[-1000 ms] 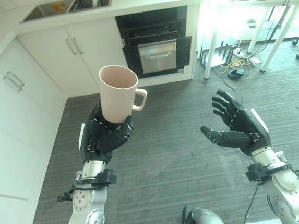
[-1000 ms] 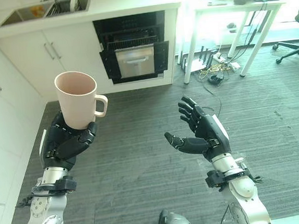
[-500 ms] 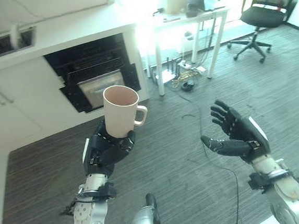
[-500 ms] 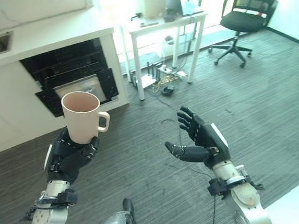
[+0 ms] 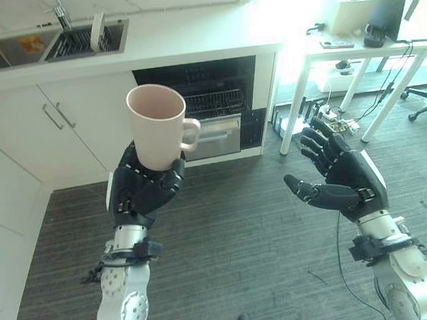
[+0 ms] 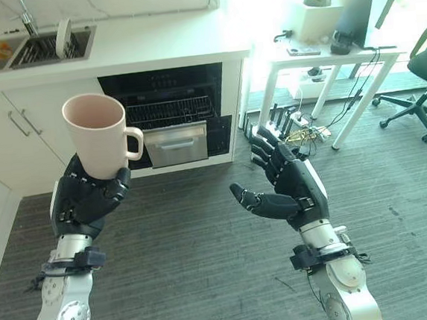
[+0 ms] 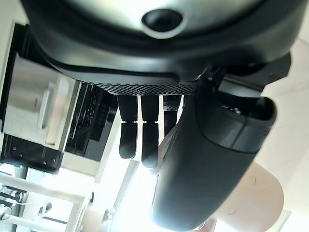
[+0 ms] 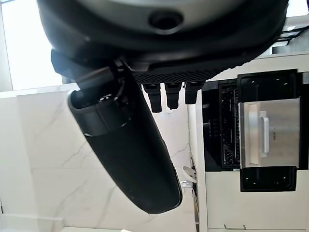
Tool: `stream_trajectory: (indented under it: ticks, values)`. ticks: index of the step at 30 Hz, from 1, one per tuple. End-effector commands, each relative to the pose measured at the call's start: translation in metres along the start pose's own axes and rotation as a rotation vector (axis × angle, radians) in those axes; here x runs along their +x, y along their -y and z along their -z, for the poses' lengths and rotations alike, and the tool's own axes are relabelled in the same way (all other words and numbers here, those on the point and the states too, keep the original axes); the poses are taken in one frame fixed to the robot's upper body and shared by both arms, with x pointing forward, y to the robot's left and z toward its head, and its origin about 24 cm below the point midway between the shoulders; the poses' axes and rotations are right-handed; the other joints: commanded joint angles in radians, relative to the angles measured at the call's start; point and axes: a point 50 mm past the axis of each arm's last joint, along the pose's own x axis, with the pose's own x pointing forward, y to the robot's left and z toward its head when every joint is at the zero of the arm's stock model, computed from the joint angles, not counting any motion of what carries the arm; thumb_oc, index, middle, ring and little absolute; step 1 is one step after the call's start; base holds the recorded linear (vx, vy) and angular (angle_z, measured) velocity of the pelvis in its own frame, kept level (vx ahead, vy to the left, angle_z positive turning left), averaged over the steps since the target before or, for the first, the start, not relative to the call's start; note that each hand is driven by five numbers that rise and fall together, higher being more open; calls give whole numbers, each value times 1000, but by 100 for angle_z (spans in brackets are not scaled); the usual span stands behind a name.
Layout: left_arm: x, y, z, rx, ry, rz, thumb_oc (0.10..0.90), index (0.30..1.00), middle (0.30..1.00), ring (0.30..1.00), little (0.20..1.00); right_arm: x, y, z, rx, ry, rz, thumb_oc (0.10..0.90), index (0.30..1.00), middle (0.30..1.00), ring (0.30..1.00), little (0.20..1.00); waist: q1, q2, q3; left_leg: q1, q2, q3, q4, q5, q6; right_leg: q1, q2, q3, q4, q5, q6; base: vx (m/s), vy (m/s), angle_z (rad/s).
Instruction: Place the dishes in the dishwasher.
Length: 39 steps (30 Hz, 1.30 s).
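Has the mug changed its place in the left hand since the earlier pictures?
No. The mug stays upright in the left hand, handle toward the right hand; the dishwasher shifted because the camera turned.

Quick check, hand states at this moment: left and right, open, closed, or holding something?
Left hand: closed around the pink mug, held upright.
Right hand: open, fingers spread, holding nothing.

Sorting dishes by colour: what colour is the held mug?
Pale pink mug, clearest in the right eye view, in the left hand.
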Motion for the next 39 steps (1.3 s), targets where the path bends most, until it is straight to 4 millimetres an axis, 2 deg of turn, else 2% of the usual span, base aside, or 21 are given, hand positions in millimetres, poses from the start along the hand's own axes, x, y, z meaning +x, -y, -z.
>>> stream_trajectory:
  ticks: [1, 3, 4, 6, 7, 9, 14, 16, 18, 19, 20, 21, 23, 24, 25, 27, 30, 32, 33, 35, 39]
  values:
    - [13, 18, -52, 43, 261, 118, 400, 300, 300, 300, 300, 16, 4, -33, -40, 210, -23, 800, 900, 900, 900, 900, 11, -17, -42, -66, 136, 11, 76, -49, -149, 125, 61, -65, -532, 266, 21, 198, -128, -8]
    - [11, 16, -52, 50, 259, 114, 400, 300, 300, 300, 300, 15, 6, -33, -34, 210, -31, 800, 900, 900, 900, 900, 5, -46, -27, -42, 122, 20, 76, -75, -155, 56, 38, -61, -577, 240, 30, 221, -176, -4]
    - [10, 18, -50, 55, 255, 118, 400, 300, 300, 300, 300, 14, 8, -34, -32, 214, -34, 800, 900, 900, 900, 900, -12, -68, -23, -24, 103, 18, 76, -104, -154, -45, 24, -16, -577, 235, 43, 224, -158, 11]
    - [9, 19, -49, 58, 255, 118, 400, 300, 300, 300, 300, 14, 7, -35, -31, 213, -39, 800, 900, 900, 900, 900, -19, -74, -27, -17, 93, 15, 76, -123, -151, -92, 10, -1, -577, 262, 50, 247, -141, 25]
    - [7, 18, -50, 67, 261, 104, 400, 300, 300, 300, 300, 14, 4, -35, -24, 212, -57, 800, 900, 900, 900, 900, -21, -77, -28, -1, 92, 19, 76, -139, -151, -116, -11, -19, -577, 304, 57, 267, -144, 58]
    - [4, 15, -52, 69, 262, 96, 400, 300, 300, 300, 300, 14, 3, -34, -19, 201, -57, 800, 900, 900, 900, 900, -14, -78, -44, 15, 93, 11, 76, -152, -154, -102, -4, -24, -577, 260, 58, 378, -271, 75]
    - [2, 14, -53, 53, 259, 85, 400, 300, 300, 300, 300, 17, -1, -34, -21, 198, -73, 800, 900, 900, 900, 900, -8, -74, -72, 55, 109, 8, 76, -170, -168, -65, 17, -44, -577, 219, 46, 301, -225, 48]
    - [1, 14, -57, 9, 298, 72, 400, 300, 300, 300, 300, 18, 0, -33, -43, 183, -84, 800, 900, 900, 900, 900, -5, -60, -84, 89, 129, 20, 76, -117, -198, -35, 49, -50, -577, 185, 15, 359, -288, 6]
    - [0, 15, -57, -1, 312, 80, 400, 300, 300, 300, 300, 18, 2, -32, -43, 178, -80, 800, 900, 900, 900, 900, -3, -56, -84, 105, 137, 38, 76, -19, -225, -15, 61, -55, -577, 164, -4, 221, -203, -15]
    - [-1, 17, -57, -14, 322, 92, 400, 300, 300, 300, 300, 17, 4, -33, -51, 179, -79, 800, 900, 900, 900, 900, 5, -66, -74, 118, 134, 60, 76, 102, -251, 11, 59, -49, -577, 141, -25, 247, -266, -33]
    - [-2, 18, -56, -24, 330, 98, 400, 300, 300, 300, 300, 17, 6, -33, -64, 180, -75, 800, 900, 900, 900, 900, 11, -77, -55, 81, 140, 83, 148, 154, -265, 38, 54, -48, -577, 126, -42, 225, -246, -20]
    - [-2, 18, -55, -30, 330, 103, 400, 300, 300, 300, 300, 17, 7, -33, -72, 180, -66, 800, 900, 900, 900, 900, 13, -81, -45, 49, 154, 102, 170, 160, -265, 53, 50, -49, -577, 120, -45, 134, -141, -10]
    - [-1, 18, -54, -37, 328, 110, 400, 300, 300, 300, 300, 17, 9, -33, -75, 180, -48, 800, 900, 900, 900, 900, 13, -81, -35, 20, 176, 130, 166, 146, -258, 68, 49, -54, -577, 111, -45, 128, 43, 19]
    - [-4, 14, -53, -42, 324, 109, 400, 300, 300, 300, 300, 19, 13, -34, -77, 179, -35, 800, 900, 900, 900, 900, 11, -53, -25, -34, 228, 171, 76, 95, -251, 87, 64, -54, -577, 89, -32, 146, 154, 42]
    - [-5, 14, -53, -42, 324, 108, 400, 300, 300, 300, 300, 19, 13, -34, -78, 178, -35, 800, 900, 900, 900, 900, 10, -51, -26, -38, 231, 171, 76, 92, -251, 86, 65, -54, -577, 88, -32, 174, 239, 44]
    - [-7, 10, -54, -37, 328, 102, 400, 300, 300, 300, 300, 14, 16, -35, -87, 176, -45, 800, 900, 900, 900, 900, 2, -16, -32, -157, 300, 143, 76, 55, -271, 98, 90, -49, -577, 70, -23, 172, 241, 20]
    - [-10, 8, -54, -38, 340, 101, 400, 300, 300, 300, 300, 8, 18, -34, -94, 181, -43, 800, 900, 900, 900, 900, 4, -3, -33, -233, 329, 91, 76, 115, -296, 133, 107, -30, -577, 38, -30, 230, 260, -2]
    - [-10, 7, -55, -37, 349, 101, 400, 300, 300, 300, 300, 8, 20, -36, -102, 190, -35, 800, 900, 900, 900, 900, 8, -6, -41, -227, 317, 100, 76, 75, -281, 163, 80, -38, -577, 26, -16, 327, 444, -35]
    - [-4, 6, -56, -26, 350, 113, 400, 300, 300, 300, 300, 8, 22, -37, -85, 197, -10, 800, 900, 900, 900, 900, 9, -12, -46, -206, 295, 109, 76, 47, -261, 192, 44, -42, -577, 28, 10, 310, 378, -58]
    - [2, 9, -59, -13, 355, 134, 400, 300, 300, 300, 300, 7, 21, -37, -75, 206, 7, 800, 900, 900, 900, 900, 12, -17, -55, -194, 277, 109, 76, 32, -244, 212, 20, -50, -577, 37, 29, 299, 340, -31]
    - [13, 18, -63, 2, 354, 163, 400, 300, 300, 300, 300, 10, 14, -35, -68, 210, 29, 800, 900, 900, 900, 900, 18, -28, -66, -162, 211, 75, 76, -6, -199, 244, -19, -56, -577, 117, 47, 308, 349, 21]
